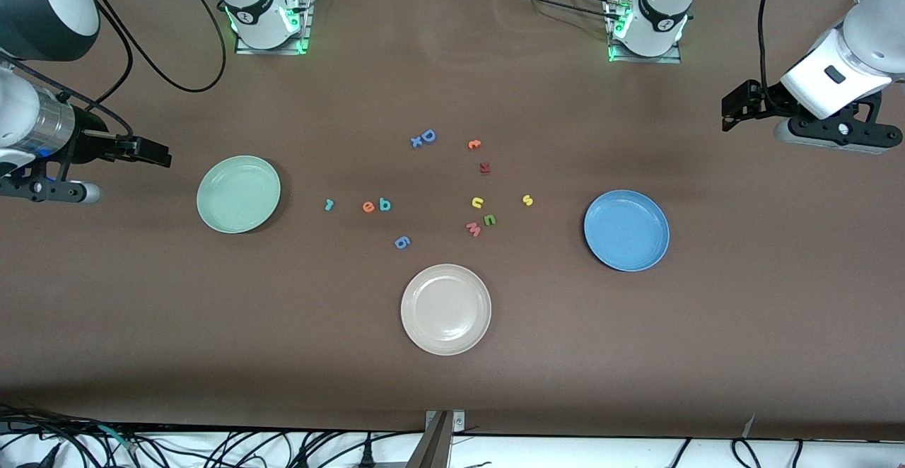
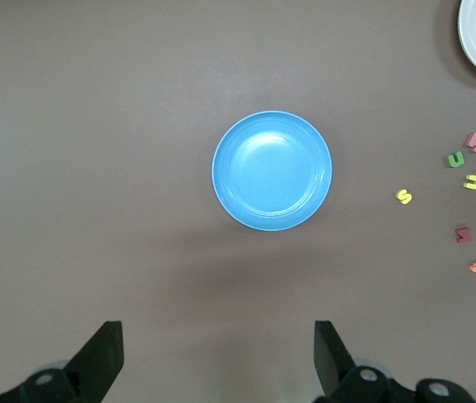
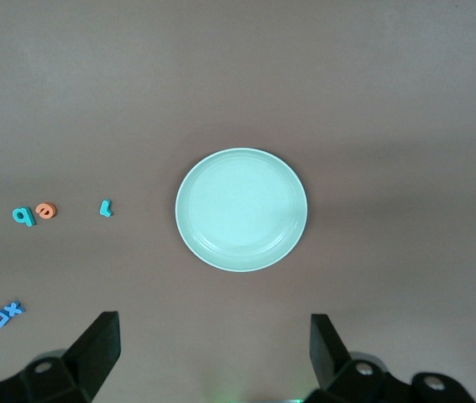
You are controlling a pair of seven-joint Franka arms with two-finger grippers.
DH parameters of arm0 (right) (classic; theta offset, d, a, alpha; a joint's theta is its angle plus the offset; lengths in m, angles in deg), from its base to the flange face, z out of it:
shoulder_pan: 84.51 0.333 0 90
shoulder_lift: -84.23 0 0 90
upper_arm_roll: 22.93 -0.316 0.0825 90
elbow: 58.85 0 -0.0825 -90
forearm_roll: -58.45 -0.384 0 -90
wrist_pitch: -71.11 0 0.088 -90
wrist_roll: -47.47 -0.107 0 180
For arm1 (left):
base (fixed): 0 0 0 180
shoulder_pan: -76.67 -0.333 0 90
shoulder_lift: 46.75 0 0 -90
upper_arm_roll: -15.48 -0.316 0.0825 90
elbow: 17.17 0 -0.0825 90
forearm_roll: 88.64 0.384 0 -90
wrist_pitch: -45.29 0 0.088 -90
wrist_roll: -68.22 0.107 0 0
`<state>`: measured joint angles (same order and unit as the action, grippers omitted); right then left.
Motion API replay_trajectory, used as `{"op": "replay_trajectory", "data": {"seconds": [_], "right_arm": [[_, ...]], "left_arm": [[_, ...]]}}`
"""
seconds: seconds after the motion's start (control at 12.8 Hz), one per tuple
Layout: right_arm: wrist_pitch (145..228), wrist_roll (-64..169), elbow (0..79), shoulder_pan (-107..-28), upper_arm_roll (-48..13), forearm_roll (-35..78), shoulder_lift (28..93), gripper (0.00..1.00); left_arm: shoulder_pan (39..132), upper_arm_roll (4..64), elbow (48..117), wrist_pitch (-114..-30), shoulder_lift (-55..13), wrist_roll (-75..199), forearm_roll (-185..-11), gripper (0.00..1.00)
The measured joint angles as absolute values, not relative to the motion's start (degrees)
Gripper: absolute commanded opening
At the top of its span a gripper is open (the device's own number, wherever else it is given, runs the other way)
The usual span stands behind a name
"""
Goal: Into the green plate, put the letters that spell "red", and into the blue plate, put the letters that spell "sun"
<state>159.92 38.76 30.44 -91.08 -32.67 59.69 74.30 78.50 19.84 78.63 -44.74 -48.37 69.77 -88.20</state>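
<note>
Front view shows both arms drawn back to the short ends of the brown table (image 1: 452, 383), each waiting above it with nothing held. Seen from its wrist camera, the left gripper (image 2: 218, 357) has its jaws spread wide and empty; it hangs at the left arm's end of the table, and the blue plate (image 1: 626, 230) lies on the table between it and the letters. The right gripper (image 3: 212, 353) is likewise wide open and empty at the right arm's end, with the green plate (image 1: 239, 194) lying just inward of it.

All letters rest on the table's middle, none in a plate. The 3 for "red" sit in a short row: teal r (image 1: 329, 204) nearest the green plate, then orange e (image 1: 368, 206) touching or almost touching teal d (image 1: 384, 204) (it reads as a "b" from this camera). The 3 for "sun" lie toward the blue plate: yellow s (image 1: 527, 200) closest to it, yellow u (image 1: 477, 203), and olive-green n (image 1: 489, 220) just beside a pink w (image 1: 473, 229).

A beige plate (image 1: 446, 309) lies nearer the front camera than the letters.
</note>
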Motion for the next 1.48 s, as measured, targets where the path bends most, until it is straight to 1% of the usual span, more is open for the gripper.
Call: {"op": "replay_trajectory", "data": {"seconds": [0.62,0.86,1.09,1.48], "right_arm": [[159.8,38.8,30.5,-91.0,-32.7,59.7,74.0,1.00],[160.1,38.5,30.7,-89.1,-33.3,59.7,72.5,0.99],[163.7,34.4,31.2,-85.5,-33.5,59.6,69.1,0.99],[173.8,25.0,35.9,-79.3,-33.7,59.6,64.7,0.99]], "left_arm": [[78.5,19.8,78.6,-44.7,-48.4,69.8,-88.2,1.00],[78.5,19.8,78.6,-44.7,-48.4,69.8,-88.2,1.00],[78.5,19.8,78.6,-44.7,-48.4,69.8,-88.2,1.00],[78.5,19.8,78.6,-44.7,-48.4,69.8,-88.2,1.00]]}}
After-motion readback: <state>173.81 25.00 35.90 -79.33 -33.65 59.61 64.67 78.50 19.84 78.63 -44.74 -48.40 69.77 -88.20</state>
